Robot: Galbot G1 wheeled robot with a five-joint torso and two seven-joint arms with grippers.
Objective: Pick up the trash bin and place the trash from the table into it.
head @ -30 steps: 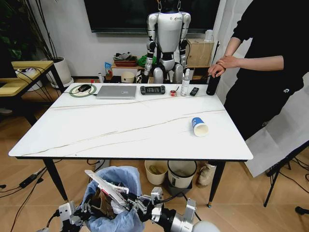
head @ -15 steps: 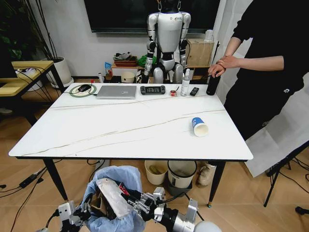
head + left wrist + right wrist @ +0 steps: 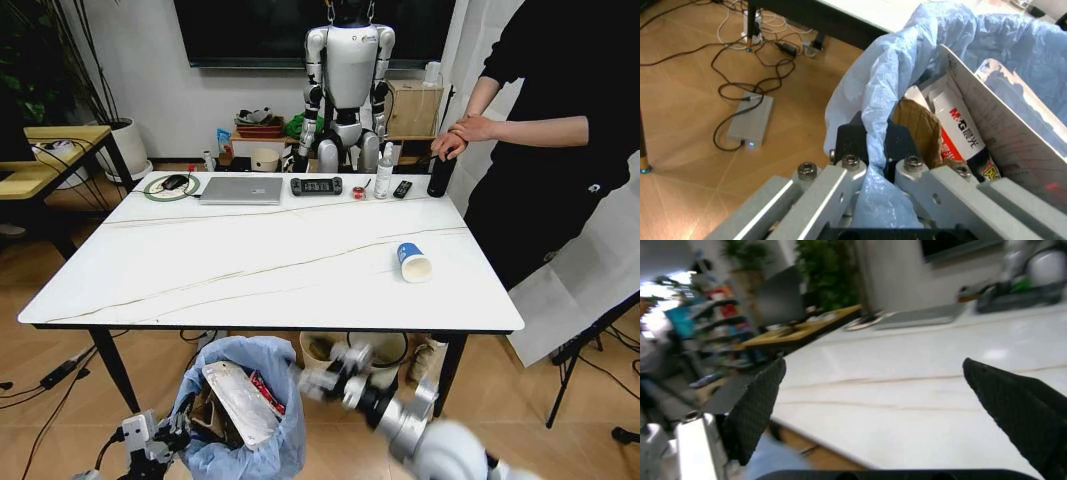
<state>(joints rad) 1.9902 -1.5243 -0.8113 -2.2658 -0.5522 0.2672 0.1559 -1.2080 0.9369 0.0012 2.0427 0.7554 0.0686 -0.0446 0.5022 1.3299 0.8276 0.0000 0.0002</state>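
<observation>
1. We hold the trash bin (image 3: 245,410) below the near edge of the desk (image 3: 200,260), toward its near-left corner; the light-blue bag (image 3: 907,65) hangs crinkled over the rim.
2. Our left claw (image 3: 870,160) is pinching the bin's rim, one finger (image 3: 850,142) outside the bag and the other inside it.
3. Inside the bin we see a flattened brown cardboard piece (image 3: 917,125), a white and red wrapper (image 3: 960,132) and a long flat whitish wrapper (image 3: 240,402) leaning against the bin's wall.
4. Our right claw (image 3: 873,410) is spread wide with nothing between its dark fingers (image 3: 757,405); in the head view it (image 3: 335,372) hangs just beside the bin, below the near edge of the desk.
5. A blue paper cup (image 3: 412,262) lies on its side on the desk, toward the right edge and well apart from the bin.
6. Along the far edge stand a laptop (image 3: 241,190) and a spray bottle (image 3: 384,172).
</observation>
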